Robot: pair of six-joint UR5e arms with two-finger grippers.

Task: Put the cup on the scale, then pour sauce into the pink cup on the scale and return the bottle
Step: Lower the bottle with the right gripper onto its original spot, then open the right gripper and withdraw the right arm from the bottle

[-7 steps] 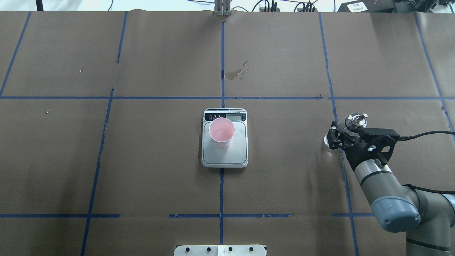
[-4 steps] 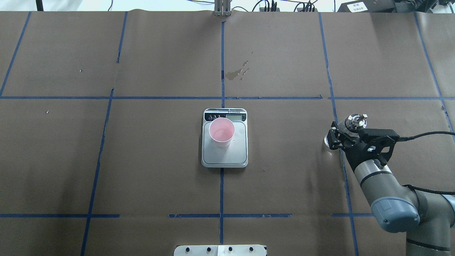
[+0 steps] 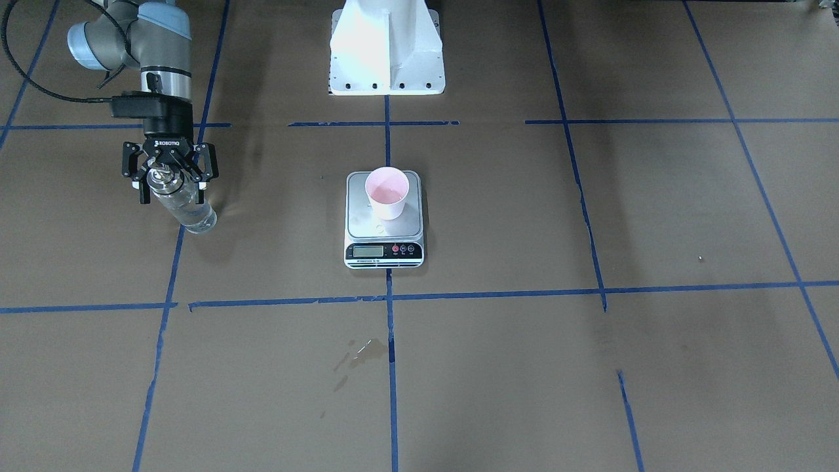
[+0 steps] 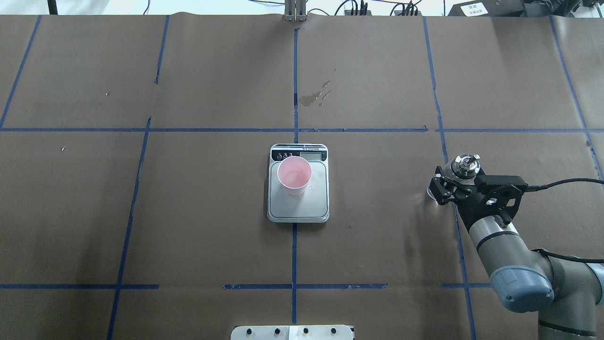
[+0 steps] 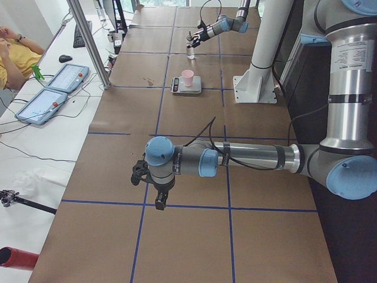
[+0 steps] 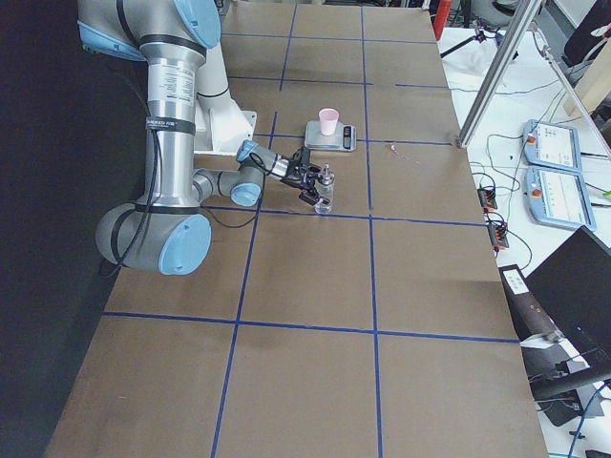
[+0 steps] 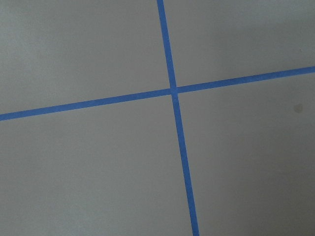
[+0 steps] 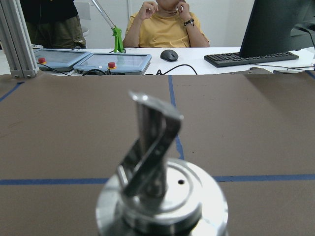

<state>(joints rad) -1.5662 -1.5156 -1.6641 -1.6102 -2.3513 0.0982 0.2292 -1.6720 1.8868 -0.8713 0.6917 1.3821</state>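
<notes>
The brown paper surface [image 4: 212, 236], crossed with blue tape lines, is lying under both arms. The right arm [image 4: 495, 231] is reaching low over it, and the right fingers [image 3: 170, 190] are wide open around the upper part of the bottle [image 3: 187, 210], which is upright with its base at or just above the surface (which of the two cannot be told). The metal spout is sticking up above the fingers. The left arm [image 5: 253, 158] is stretching out well apart from everything else, and the left fingers [image 5: 158, 205] are pointing down at bare surface, wide open. The scale [image 4: 298, 208] is sitting well apart from the right fingers, off to their left. The cup [image 4: 294, 175] is standing upright on the scale's platform, near the middle. Clear sauce [image 3: 195, 217] is showing through the glass below the right fingers.
</notes>
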